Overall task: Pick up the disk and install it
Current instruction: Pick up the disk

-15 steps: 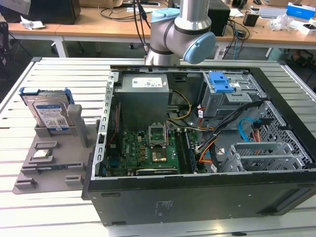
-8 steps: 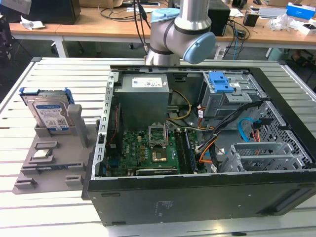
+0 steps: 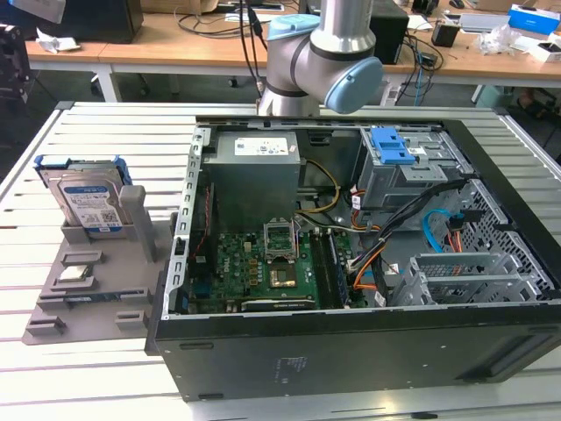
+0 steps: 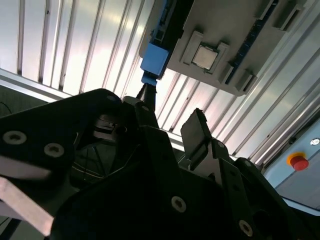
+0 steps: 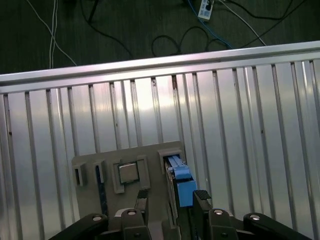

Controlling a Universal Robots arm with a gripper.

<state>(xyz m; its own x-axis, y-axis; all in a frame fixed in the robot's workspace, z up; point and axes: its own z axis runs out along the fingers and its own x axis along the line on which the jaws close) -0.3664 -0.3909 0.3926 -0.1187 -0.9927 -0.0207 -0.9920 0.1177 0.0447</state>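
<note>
The disk (image 3: 86,200), silver with a white-and-blue label and a blue rail frame, stands upright in a slot of the grey holder (image 3: 88,298) at the exterior view's left. In the first wrist view the disk (image 5: 181,184) shows edge-on from above as a blue strip. My gripper (image 5: 171,199) is open and well above it, its two dark fingertips (image 5: 201,196) straddling the disk's line with nothing between them. The second wrist view has the disk's blue rail (image 4: 156,56) beyond the open gripper (image 4: 172,117).
An open computer case (image 3: 351,342) lies on the slatted metal table (image 5: 240,125), with a drive bay and blue latch (image 3: 392,146) at its back. A square processor chip (image 5: 128,173) sits on the holder beside the disk. Past the table's edge, cables cross the floor (image 5: 150,30).
</note>
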